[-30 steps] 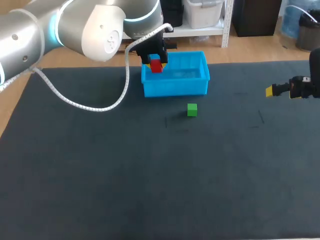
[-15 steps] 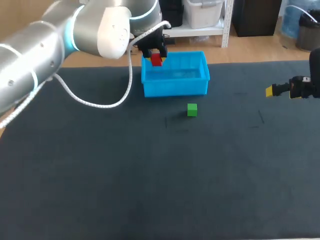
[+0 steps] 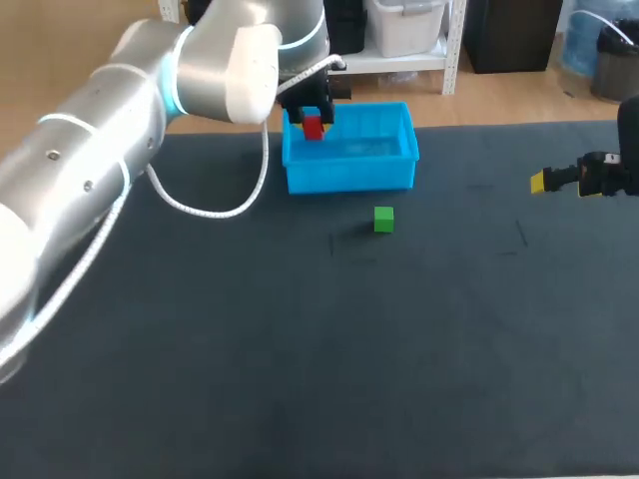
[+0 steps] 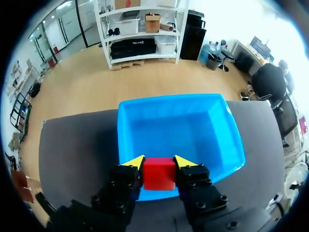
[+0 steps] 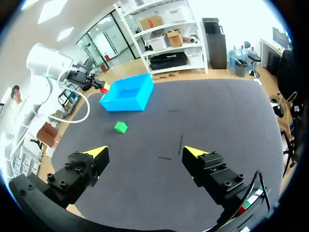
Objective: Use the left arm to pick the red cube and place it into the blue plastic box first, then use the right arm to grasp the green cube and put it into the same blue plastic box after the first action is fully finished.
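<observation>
Left hand (image 4: 159, 163) clamped on red cube (image 4: 159, 175), over near edge of blue box (image 4: 179, 129). Right hand (image 5: 146, 151) spread wide, empty; green cube (image 5: 120, 127) on bench (image 5: 217, 111), well ahead of it.

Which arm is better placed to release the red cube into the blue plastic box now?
Left. The left end effector holds the small red cube over the blue plastic box's rim; the right end effector is open, far from the box.
</observation>
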Robot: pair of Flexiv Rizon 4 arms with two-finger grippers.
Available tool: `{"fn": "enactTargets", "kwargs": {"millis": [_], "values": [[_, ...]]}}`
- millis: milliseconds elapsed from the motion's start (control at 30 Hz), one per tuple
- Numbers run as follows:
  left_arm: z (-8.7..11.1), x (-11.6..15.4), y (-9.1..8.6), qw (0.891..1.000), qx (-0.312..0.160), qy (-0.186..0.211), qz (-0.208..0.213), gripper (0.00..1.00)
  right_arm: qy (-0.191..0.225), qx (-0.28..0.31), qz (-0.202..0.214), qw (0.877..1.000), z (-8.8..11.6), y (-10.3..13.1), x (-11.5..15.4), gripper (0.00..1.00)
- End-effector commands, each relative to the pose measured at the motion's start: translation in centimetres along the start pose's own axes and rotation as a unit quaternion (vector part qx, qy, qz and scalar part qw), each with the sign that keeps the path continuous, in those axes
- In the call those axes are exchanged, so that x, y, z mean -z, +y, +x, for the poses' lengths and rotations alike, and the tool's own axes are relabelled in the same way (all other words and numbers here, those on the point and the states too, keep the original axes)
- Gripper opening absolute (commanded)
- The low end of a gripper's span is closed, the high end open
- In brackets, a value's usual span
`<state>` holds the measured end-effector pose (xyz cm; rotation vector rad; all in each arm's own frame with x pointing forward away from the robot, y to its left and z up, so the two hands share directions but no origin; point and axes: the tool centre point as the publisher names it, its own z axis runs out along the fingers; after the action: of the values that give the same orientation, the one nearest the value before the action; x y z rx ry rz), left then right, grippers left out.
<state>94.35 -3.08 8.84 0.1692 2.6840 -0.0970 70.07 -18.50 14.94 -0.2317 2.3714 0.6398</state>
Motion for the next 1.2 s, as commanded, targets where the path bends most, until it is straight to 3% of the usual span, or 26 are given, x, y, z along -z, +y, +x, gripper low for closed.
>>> {"fn": "enactTargets", "kwargs": {"millis": [33, 467, 500, 633, 700, 833, 867, 1200], "values": [[-1.5, -1.0, -0.3, 0.999, -0.001, 0.038, -0.005, 0.0, 0.0, 0.0, -0.001, 1.0, 0.0, 0.0, 0.0, 1.0], [-0.7, -1.7, 0.1, 0.998, -0.005, 0.062, -0.018, 0.0, 0.0, 0.0, -0.001, 1.0, 0.0, 0.0, 0.0, 1.0], [-0.7, -1.8, 0.1, 0.998, -0.006, 0.065, -0.018, 0.18, 0.0, 0.0, -0.001, 1.0, 0.0, 0.0, 0.0, 1.0], [-0.6, -1.9, 0.0, 0.997, -0.011, 0.068, -0.018, 0.42, 0.0, 0.0, -0.001, 1.0, 0.0, 0.0, 0.0, 1.0], [-0.6, -1.8, -0.1, 0.997, -0.012, 0.068, -0.017, 0.77, 0.0, 0.0, -0.001, 1.0, 0.0, 0.0, 0.0, 1.0], [-0.5, -1.7, -0.2, 0.997, -0.013, 0.068, -0.014, 0.96, 0.0, 0.0, -0.001, 1.0, 0.0, 0.0, 0.0, 1.0], [-0.5, -1.6, -0.2, 0.998, -0.013, 0.068, -0.014, 1.0, 0.0, 0.0, -0.001, 1.0, 0.0, 0.0, 0.0, 1.0], [-0.2, 0.5, 0.2, 0.998, -0.021, 0.06, 0.003, 1.0, 0.0, 0.0, -0.001, 1.0, 0.0, 0.0, 0.0, 1.0]]}}
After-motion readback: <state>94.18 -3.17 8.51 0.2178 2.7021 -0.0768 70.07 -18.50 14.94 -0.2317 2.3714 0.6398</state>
